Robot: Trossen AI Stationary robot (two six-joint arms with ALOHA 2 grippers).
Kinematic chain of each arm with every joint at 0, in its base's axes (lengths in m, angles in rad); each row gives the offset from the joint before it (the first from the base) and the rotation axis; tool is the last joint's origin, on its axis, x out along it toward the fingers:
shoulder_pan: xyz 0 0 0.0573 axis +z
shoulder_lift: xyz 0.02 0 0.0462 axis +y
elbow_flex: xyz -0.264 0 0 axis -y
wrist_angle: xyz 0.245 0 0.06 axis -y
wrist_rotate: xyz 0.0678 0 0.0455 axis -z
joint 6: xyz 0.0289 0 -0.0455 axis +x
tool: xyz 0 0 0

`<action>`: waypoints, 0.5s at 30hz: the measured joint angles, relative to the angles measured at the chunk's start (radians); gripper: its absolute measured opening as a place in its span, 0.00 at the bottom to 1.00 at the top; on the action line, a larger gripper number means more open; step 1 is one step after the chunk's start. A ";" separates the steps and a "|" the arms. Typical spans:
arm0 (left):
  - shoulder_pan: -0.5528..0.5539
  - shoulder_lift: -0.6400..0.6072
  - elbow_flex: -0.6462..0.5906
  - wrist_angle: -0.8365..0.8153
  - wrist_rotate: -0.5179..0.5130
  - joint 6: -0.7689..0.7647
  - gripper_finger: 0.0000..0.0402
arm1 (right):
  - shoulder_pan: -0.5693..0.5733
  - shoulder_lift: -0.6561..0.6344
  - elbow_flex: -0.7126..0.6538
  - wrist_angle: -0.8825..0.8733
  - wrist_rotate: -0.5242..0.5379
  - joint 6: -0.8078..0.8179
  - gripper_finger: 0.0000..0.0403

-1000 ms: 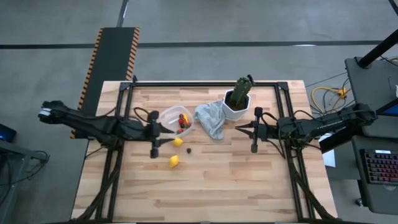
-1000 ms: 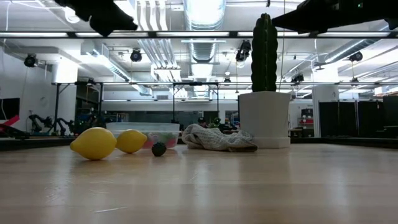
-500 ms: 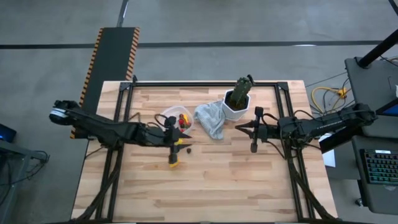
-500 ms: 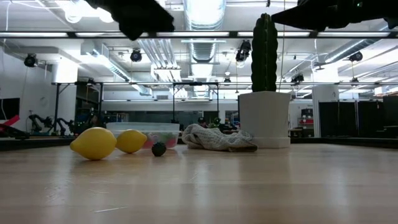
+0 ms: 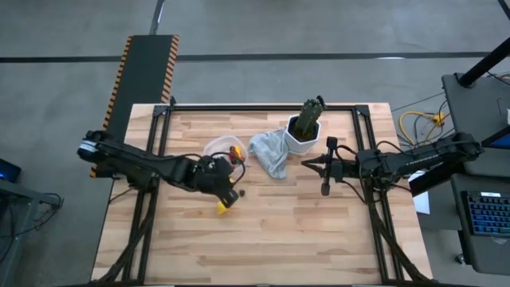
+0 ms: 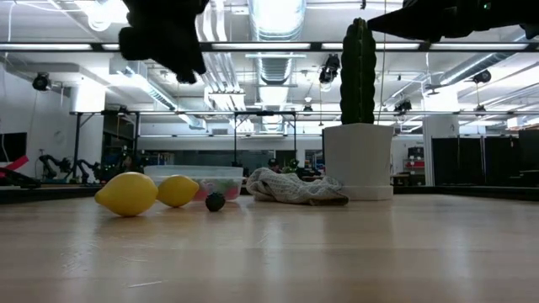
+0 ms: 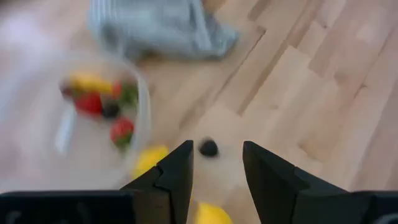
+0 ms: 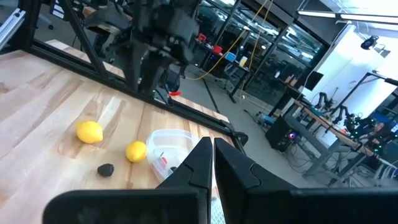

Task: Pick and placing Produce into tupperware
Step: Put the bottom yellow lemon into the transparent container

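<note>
On the table [image 5: 319, 231], the tub [image 5: 223, 148] sits beside the cloth [image 5: 269, 155] and holds red, dark and yellow-orange pieces [image 7: 99, 102]. Two lemons [image 6: 128, 194] and a dark piece [image 6: 216, 201] lie on the wood just beside it. The left claw [image 7: 216, 165] hovers above them, fingers apart and empty; the right claw [image 8: 210, 163] waits near the pot [image 5: 303, 137], fingers together.

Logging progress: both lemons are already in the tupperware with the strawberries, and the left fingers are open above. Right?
Not quite. Both lemons lie on the table outside the tupperware, as the right wrist view shows. The strawberries are inside, and the left gripper is open above.
</note>
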 joint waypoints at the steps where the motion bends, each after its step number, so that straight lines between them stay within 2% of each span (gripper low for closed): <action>1: 0.000 0.011 0.007 -0.019 0.023 -0.068 0.31 | 0.000 0.000 0.000 0.000 0.000 0.001 0.02; 3: 0.000 0.035 0.008 -0.042 0.094 -0.164 0.31 | 0.000 0.000 0.000 -0.001 0.000 0.002 0.02; 8: -0.001 0.119 -0.013 -0.047 0.279 -0.290 0.31 | 0.000 0.000 0.000 -0.001 0.000 0.003 0.02; 15: -0.002 0.238 0.020 -0.076 0.384 -0.355 0.31 | 0.000 0.000 0.000 -0.005 0.000 0.005 0.02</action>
